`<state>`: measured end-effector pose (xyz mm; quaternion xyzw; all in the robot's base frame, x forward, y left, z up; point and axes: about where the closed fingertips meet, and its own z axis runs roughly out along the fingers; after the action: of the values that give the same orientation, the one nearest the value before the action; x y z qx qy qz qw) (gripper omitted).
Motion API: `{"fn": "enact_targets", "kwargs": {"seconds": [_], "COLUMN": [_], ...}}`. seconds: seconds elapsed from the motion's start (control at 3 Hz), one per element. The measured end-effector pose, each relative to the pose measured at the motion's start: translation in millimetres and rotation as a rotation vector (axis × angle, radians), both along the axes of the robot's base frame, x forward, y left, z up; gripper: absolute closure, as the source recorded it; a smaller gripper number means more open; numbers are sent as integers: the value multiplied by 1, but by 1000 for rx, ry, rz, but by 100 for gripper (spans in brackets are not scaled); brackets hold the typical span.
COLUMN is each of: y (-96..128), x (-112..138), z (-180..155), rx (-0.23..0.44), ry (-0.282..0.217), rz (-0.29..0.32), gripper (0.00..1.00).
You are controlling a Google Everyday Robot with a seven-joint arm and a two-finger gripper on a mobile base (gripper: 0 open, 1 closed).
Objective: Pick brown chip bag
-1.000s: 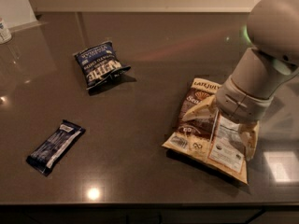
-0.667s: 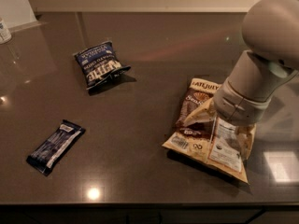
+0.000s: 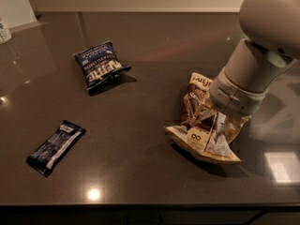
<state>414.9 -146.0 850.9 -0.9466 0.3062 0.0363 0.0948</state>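
Change since the earlier frames: the brown chip bag (image 3: 197,137) has bunched up and drawn narrower, and its far end now stands tilted off the desk (image 3: 150,41) where it lay flatter before. The arm's (image 3: 262,46) big rounded housing has shifted up toward the back edge.

Gripper (image 3: 216,123): down on the brown chip bag, on the right half of the desk, nearer the front edge than the back. The fingers (image 3: 232,124) are clamped on the bag's middle, one on each side, with the white label panel creased between them.

Bag: the tan near end, with its small round logo, spreads toward the front edge and appears to touch the desk. The brown printed end points toward the back edge and is raised (partly hidden behind the wrist).

Other items, all well apart from the bag:
- dark blue chip bag (image 3: 101,67), lying flat toward the back-left part of the desk
- slim dark bar wrapper (image 3: 55,146), lying flat near the front-left corner, angled
- a white container (image 3: 3,29) at the back-left corner, cut off by the picture's edge
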Motion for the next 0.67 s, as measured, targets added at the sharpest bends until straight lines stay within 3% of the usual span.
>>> {"fn": "enact_targets", "kwargs": {"seconds": [0.33,0.67], "y": [13,28], "x": [8,24], "z": [22,50], "rx": [15,42], "ry": [-26,-69], "rz": [-41,-93], "gripper": [100,100]}}
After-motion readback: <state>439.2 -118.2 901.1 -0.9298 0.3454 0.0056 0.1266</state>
